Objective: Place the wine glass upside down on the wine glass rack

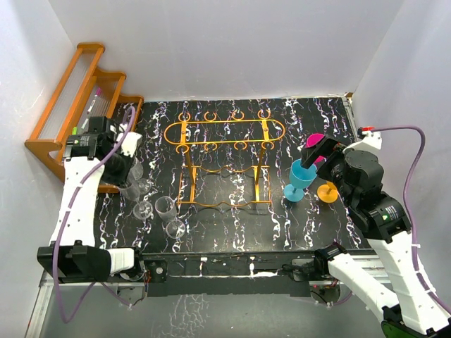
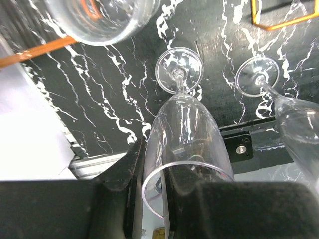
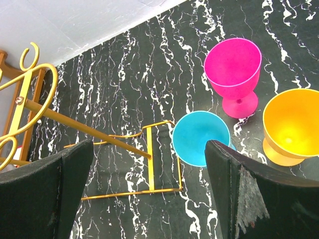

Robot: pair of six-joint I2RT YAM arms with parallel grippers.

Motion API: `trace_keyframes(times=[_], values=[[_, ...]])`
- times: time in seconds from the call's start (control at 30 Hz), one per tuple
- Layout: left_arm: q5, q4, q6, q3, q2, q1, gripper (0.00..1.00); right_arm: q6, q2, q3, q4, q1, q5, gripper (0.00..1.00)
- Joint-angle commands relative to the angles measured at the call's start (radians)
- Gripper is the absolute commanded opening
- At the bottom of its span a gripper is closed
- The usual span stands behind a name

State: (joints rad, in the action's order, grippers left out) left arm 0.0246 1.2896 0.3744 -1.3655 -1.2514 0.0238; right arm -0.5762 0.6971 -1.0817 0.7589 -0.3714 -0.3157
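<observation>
My left gripper (image 1: 125,169) is shut on the rim of a clear wine glass (image 2: 185,130), one finger inside the bowl and one outside. The glass hangs base-down (image 2: 178,70) over the black marbled table at the left. I cannot tell if its foot touches the table. The orange-gold wire wine glass rack (image 1: 224,131) stands mid-table, to the right of this glass, with no glass on it. Its legs and loops also show in the right wrist view (image 3: 89,130). My right gripper (image 3: 149,194) is open and empty above the blue glass (image 3: 201,137).
Other clear glasses (image 1: 166,208) stand near the held one; one is close on its right (image 2: 299,119). A pink glass (image 3: 234,69) and an orange glass (image 3: 291,124) stand by the blue one. A slatted wooden rack (image 1: 77,105) sits at the back left.
</observation>
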Motion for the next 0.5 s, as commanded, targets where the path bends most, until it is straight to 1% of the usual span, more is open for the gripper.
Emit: trace_keyframes(times=[0.0,0.13,0.27,0.4,0.47], values=[[0.052,0.129,0.011,-0.193,0.006,-0.002,0.0,0.022,-0.006,-0.05,-0.038,-0.002,-0.028,0.98],[0.085,0.143,-0.009,-0.313,0.007,-0.004,0.0,0.006,0.005,-0.091,-0.006,-0.001,-0.071,0.98],[0.091,0.145,-0.03,-0.375,0.019,-0.003,0.0,-0.008,-0.005,-0.117,0.011,-0.003,-0.094,0.98],[0.185,0.145,-0.05,-0.475,0.046,-0.003,0.0,-0.009,-0.031,-0.128,0.013,-0.002,-0.108,0.98],[0.209,0.144,-0.055,-0.528,0.049,-0.002,0.0,-0.003,-0.037,-0.136,0.014,-0.003,-0.116,0.98]])
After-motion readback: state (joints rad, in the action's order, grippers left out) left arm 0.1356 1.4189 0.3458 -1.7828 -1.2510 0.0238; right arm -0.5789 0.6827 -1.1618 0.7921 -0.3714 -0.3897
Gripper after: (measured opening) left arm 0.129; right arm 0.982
